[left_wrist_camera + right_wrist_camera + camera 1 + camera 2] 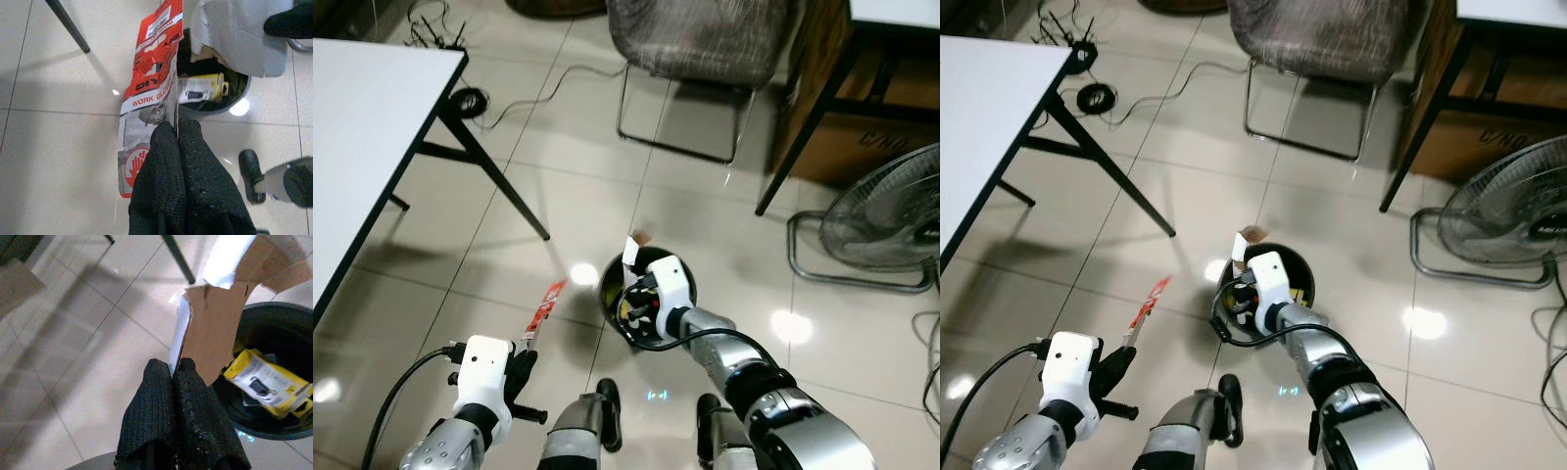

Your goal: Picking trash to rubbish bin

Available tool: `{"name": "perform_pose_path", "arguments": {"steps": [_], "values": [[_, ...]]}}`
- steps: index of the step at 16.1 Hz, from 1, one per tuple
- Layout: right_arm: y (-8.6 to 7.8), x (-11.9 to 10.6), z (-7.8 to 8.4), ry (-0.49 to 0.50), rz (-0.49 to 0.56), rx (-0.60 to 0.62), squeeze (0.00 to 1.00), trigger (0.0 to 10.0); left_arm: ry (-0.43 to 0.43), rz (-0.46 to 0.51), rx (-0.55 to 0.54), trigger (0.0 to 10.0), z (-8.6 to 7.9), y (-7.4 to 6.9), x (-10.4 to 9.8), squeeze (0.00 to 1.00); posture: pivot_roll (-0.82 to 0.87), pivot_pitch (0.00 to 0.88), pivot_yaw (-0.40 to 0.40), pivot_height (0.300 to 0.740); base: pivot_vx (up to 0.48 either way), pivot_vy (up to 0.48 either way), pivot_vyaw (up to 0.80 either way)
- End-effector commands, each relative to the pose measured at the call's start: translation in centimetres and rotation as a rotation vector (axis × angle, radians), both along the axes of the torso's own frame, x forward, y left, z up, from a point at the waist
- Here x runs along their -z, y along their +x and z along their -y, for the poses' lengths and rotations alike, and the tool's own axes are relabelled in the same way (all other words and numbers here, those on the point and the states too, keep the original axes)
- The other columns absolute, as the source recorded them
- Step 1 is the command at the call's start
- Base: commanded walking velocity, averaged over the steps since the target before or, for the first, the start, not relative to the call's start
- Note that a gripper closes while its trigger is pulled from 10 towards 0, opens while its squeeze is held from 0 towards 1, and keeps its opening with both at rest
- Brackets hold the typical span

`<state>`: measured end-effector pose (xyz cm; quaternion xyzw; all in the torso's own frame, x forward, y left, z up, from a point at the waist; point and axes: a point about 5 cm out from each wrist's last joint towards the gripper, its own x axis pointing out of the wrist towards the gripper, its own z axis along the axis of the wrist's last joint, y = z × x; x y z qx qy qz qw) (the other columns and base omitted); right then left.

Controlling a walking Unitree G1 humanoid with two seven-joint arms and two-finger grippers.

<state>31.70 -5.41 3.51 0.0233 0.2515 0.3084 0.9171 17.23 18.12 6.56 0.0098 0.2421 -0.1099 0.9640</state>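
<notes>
A small black rubbish bin (609, 284) stands on the tiled floor just ahead of me, with a yellow packet (266, 382) lying inside it. My right gripper (176, 369) hangs over the bin's near rim, shut on a torn piece of brown and white cardboard (215, 328) that sticks up above the bin (632, 251). To the bin's left, my left gripper (172, 128) is shut on a red and white work-glove wrapper (149, 83), which points up toward the bin (544, 309).
A white table (362, 127) with black slanted legs stands at the left. A grey chair (695, 49) is behind the bin, a floor fan (886, 225) at the right, and cables (470, 98) lie by the table leg.
</notes>
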Motion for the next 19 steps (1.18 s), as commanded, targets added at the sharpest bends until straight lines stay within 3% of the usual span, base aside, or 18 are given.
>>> {"name": "perform_pose_path", "arguments": {"steps": [1, 6, 11, 19], "values": [[-0.4, 0.4, -0.6, -0.002, -0.004, -0.025, 0.00, 10.0, -0.002, -0.040, 0.013, 0.0, -0.2, -0.9, 0.1, 0.00, 0.19, 0.382, 0.136, 0.740, 0.000, 0.000, 0.00], [0.2, 0.0, 0.1, -0.085, 0.092, 0.024, 0.00, 10.0, -0.013, -0.053, 0.015, 0.0, 0.0, -1.5, -0.1, 0.00, 0.20, 0.398, 0.132, 0.740, 0.000, 0.000, 0.00], [0.2, 0.8, 2.2, -0.136, 0.081, 0.097, 0.00, 10.0, -0.009, -0.061, 0.015, 0.0, -0.3, -1.6, -0.4, 0.00, 0.20, 0.399, 0.141, 0.740, 0.000, 0.000, 0.00], [0.0, 1.1, 2.5, -0.141, 0.084, 0.109, 0.00, 10.0, -0.013, -0.068, 0.016, 0.0, -0.1, -1.6, -0.5, 0.00, 0.20, 0.399, 0.142, 0.740, 0.000, 0.000, 0.00]]}}
